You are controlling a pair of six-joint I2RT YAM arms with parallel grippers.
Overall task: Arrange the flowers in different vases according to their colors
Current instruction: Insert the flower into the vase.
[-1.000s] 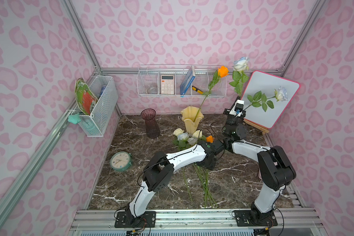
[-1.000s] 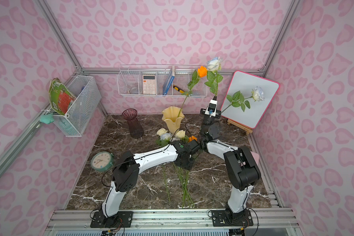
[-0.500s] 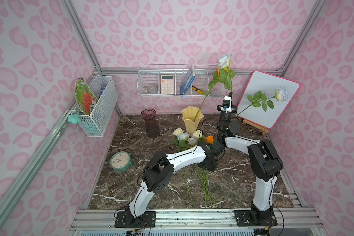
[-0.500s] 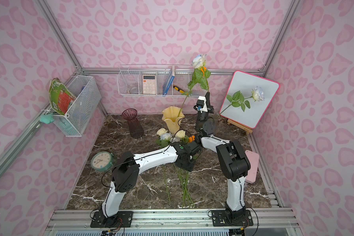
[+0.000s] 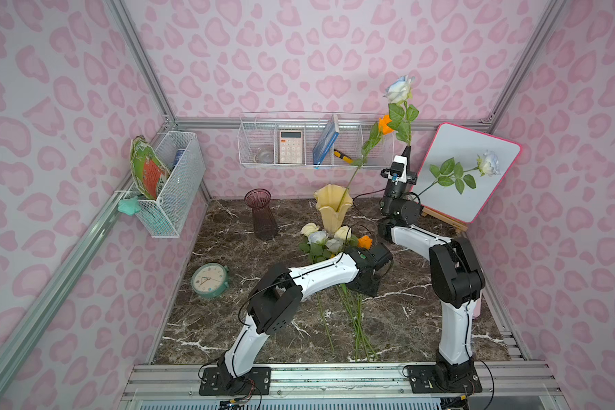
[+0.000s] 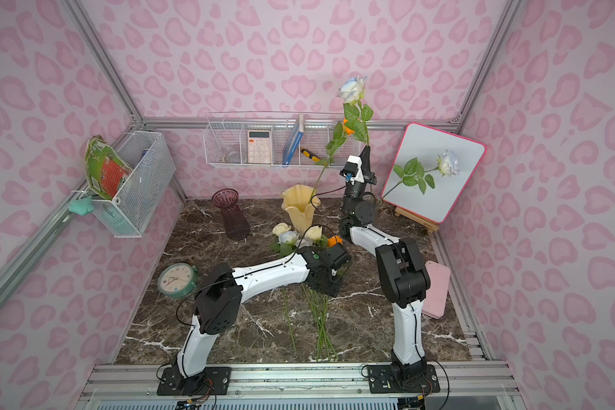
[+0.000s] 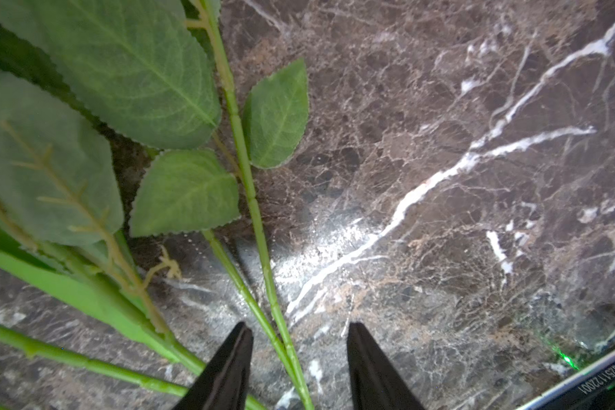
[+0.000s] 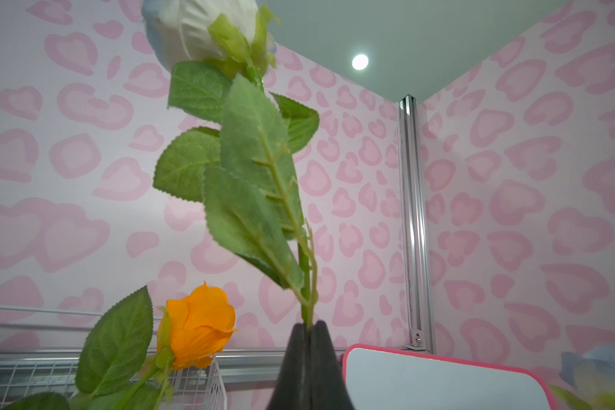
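Note:
My right gripper (image 5: 408, 149) (image 8: 308, 324) is raised at the back right, shut on the stem of a bluish white rose (image 5: 400, 88) (image 8: 206, 32) that stands upright above it. An orange rose (image 5: 385, 124) (image 8: 199, 324) leans out of the cream-yellow vase (image 5: 333, 207). The dark purple vase (image 5: 261, 213) stands to its left without flowers. Another bluish white rose (image 5: 489, 163) leans before the whiteboard. Several flowers (image 5: 329, 239) lie bundled on the table. My left gripper (image 7: 297, 328) is low over their stems (image 7: 260, 227), open, with two stems between its fingers.
A whiteboard (image 5: 476, 198) on an easel stands at the back right. Wire baskets (image 5: 313, 145) hang on the back and left walls. A green clock (image 5: 209, 280) lies front left and a pink slab (image 6: 435, 287) lies by the right edge.
My right gripper swung left with the bluish white rose, then came back a little to the right and higher. The left arm has not moved.

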